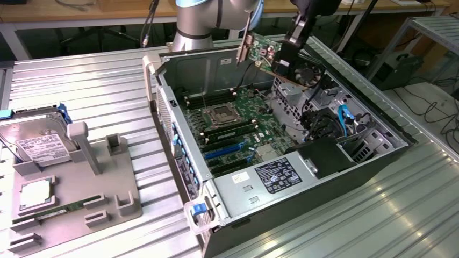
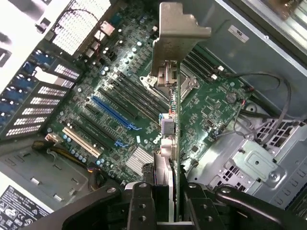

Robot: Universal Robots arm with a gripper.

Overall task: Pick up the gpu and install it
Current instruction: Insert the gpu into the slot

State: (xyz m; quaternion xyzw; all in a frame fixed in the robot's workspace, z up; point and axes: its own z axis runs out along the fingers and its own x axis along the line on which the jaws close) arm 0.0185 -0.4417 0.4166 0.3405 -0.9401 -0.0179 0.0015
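The gripper [image 2: 170, 203] is clamped on the gpu [image 2: 169, 139]. Its two black fingers [image 2: 142, 207] press on either face of the card, closed only as far as the thin board lets them. The card sticks out from between the fingers edge-on, with its silvery bracket [image 2: 175, 43] at the end farthest from them.

In the exterior view the gpu hangs tilted in the air over the far part of the open computer case [image 1: 208, 67], touching nothing else, with the bracket toward the exterior view's left. Below it lies the green motherboard [image 1: 240, 126], with the processor socket [image 1: 219, 114], rows of memory slots and a blue expansion slot [image 2: 113, 113]. A silvery drive cage [image 2: 249, 163] stands beside the board, and a labelled power supply [image 1: 276, 174] fills the near end of the case.

Well apart, at the exterior view's left, a grey tray [image 1: 118, 185] holds a hard drive [image 1: 36, 142] and a memory stick [image 1: 68, 208].
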